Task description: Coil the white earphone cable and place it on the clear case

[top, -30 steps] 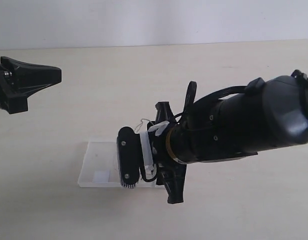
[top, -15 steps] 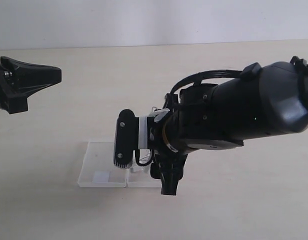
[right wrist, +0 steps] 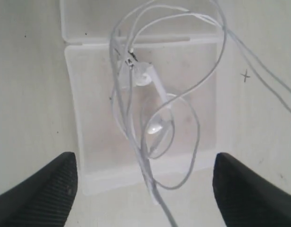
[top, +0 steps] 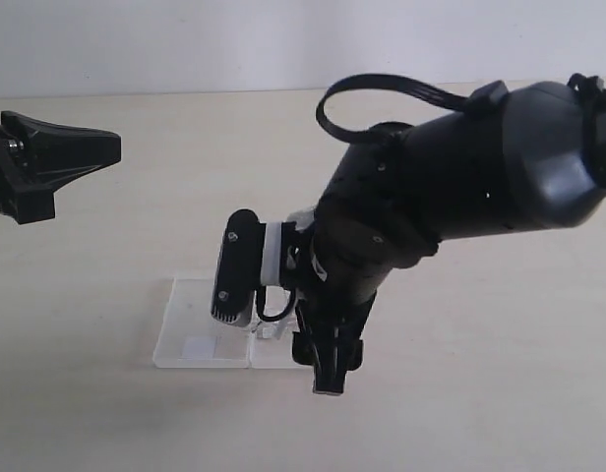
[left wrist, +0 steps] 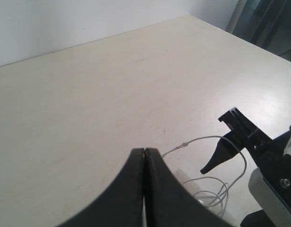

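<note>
Pale beige surface point(top: 106, 413) is seen under everything, backed by a white wall point(top: 283, 39). On it, the white earphone cable point(right wrist: 155, 127) is laid in loose loops across one half of the clear case point(right wrist: 89, 118), with both earbuds resting inside that half and a few strands trailed over its edges onto the surface. Over the cable the right tool point(right wrist: 145, 189) is held with its fingers wide apart, nothing gripped between them. Well off to the side, the left tool point(left wrist: 144, 161) is seen with its jaws pressed together on nothing.
</note>
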You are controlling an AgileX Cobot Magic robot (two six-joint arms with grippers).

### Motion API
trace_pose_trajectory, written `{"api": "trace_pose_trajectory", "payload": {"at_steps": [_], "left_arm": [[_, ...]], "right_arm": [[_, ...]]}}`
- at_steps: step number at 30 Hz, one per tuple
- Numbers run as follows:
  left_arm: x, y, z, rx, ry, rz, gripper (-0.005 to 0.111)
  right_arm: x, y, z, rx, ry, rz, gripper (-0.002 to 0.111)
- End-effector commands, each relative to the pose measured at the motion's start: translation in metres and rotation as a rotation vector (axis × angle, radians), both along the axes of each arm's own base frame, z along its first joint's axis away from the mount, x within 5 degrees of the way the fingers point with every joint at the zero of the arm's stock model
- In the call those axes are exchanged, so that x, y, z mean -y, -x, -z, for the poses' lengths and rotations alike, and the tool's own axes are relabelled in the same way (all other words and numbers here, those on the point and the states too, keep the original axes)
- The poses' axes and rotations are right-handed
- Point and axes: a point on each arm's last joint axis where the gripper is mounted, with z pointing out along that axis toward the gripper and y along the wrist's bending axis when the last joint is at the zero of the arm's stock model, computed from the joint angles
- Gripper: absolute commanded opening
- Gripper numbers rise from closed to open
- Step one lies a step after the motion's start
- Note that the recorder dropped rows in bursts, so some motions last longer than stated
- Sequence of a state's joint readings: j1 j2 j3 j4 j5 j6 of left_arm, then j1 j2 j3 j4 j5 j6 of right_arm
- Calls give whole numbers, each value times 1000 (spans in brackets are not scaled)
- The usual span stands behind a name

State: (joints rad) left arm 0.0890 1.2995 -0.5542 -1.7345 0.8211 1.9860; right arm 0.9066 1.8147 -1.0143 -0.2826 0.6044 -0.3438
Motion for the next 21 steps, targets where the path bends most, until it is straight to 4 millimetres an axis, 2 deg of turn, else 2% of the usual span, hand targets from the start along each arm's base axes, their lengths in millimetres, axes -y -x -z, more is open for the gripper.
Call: {"api": "trace_pose_trajectory", "payload": {"at_steps": [1,4,8,11,14,21], "left_arm": [[0,1,-1,4,11,-5,0],[0,1,-1,4,11,-5,0],[0,1,-1,4,11,-5,0],[0,1,-1,4,11,-5,0],[0,1,-1,4,11,-5,0],[0,1,-1,4,11,-5,0]], "right_arm": [[-6,-6,-24,-6,28,15,75],[-9,-5,-33,-54,22,65,75],[-5,-3,-27,-104,89,93,75],[-9,-5,-27,-96,21,194,75],[-19,-10,-36,-100,-57,315,75],[-31,-18,-55,-92,-149,391,75]]}}
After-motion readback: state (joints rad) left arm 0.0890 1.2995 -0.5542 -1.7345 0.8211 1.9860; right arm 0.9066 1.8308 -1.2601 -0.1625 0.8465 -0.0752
